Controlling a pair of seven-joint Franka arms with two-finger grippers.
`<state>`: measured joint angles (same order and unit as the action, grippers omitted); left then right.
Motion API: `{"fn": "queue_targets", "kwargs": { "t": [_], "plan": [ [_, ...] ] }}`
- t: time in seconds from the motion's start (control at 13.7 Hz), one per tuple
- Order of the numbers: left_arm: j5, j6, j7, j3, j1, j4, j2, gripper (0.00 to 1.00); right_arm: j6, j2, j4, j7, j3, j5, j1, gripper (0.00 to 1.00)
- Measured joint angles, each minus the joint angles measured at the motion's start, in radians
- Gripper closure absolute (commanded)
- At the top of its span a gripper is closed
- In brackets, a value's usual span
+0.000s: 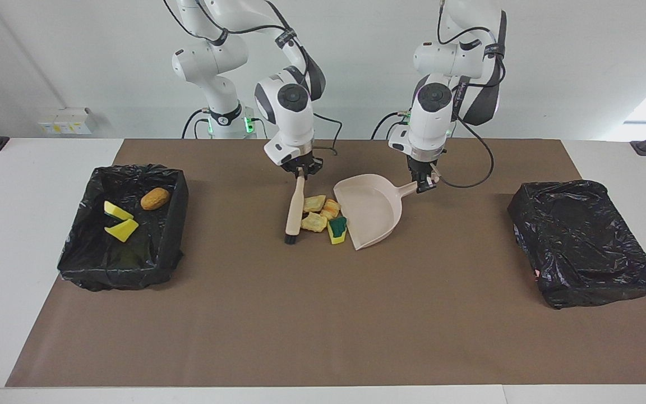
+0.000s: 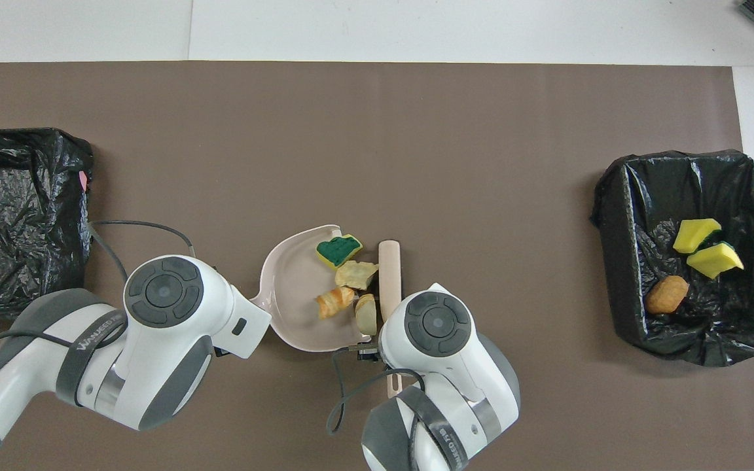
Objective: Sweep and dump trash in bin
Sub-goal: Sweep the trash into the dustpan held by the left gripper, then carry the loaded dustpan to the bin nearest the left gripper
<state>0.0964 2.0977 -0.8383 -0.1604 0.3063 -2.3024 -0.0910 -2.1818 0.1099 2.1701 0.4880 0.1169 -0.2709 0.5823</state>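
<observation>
1. Facing view: the right gripper [image 1: 300,168] is clamped on the top of the brush [image 1: 295,209] handle, and the brush slants steeply with its dark bristles down on the brown mat [image 1: 312,314] — a pose that, I judge, lets it push sideways. The left gripper [image 1: 425,184] is closed on the handle of the dustpan [image 1: 370,209], whose open lip faces the brush, so the pan acts as a backstop.

2. Between bristles and pan lip lie four pieces of the trash [image 1: 323,216]: tan bread-like lumps and a green-topped sponge [image 1: 337,229], just at the pan's mouth. They look bunched there because the brush is crowding them toward the pan.

3. The open bin [image 1: 124,224] at the right arm's end of the table already holds two yellow sponge wedges [image 1: 119,221] and a bread lump [image 1: 155,198]. A second black-bagged bin [image 1: 584,241] sits at the left arm's end; nothing shows in it.

4. Overhead view: the right gripper is hidden under its own wrist, with the brush [image 2: 390,278] emerging above it; the left gripper is likewise hidden beside the dustpan [image 2: 292,294]. The sponge [image 2: 338,250] and lumps [image 2: 351,291] overlap the pan's edge — partly aboard, I judge, not fully in.

5. The bin [image 2: 691,248] with three scraps is well apart from the pan, so a carry is yet to come.
</observation>
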Motion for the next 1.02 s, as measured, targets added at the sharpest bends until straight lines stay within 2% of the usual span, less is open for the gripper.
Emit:
{"fn": "queue_targets", "kwargs": {
  "t": [0.22,0.36,0.51,0.66,1.02],
  "plan": [
    [0.000,0.000,0.000,0.000,0.000,0.000,0.000,1.00,0.000,0.016,-0.036,-0.156,0.011,-0.137,0.009,1.00],
    [0.000,0.000,0.000,0.000,0.000,0.000,0.000,1.00,0.010,0.018,-0.058,-0.161,0.018,-0.146,0.021,1.00],
    [0.000,0.001,0.000,0.000,0.000,0.000,0.000,1.00,0.075,0.010,-0.080,-0.161,0.017,-0.147,0.012,1.00],
    [-0.006,0.004,0.001,0.002,-0.002,0.000,0.000,1.00,0.163,-0.019,-0.089,-0.162,0.008,-0.129,-0.019,1.00],
    [-0.084,0.050,0.001,0.005,-0.038,0.001,0.009,1.00,0.315,-0.116,-0.090,-0.162,0.000,0.030,-0.128,1.00]
  ]
}}
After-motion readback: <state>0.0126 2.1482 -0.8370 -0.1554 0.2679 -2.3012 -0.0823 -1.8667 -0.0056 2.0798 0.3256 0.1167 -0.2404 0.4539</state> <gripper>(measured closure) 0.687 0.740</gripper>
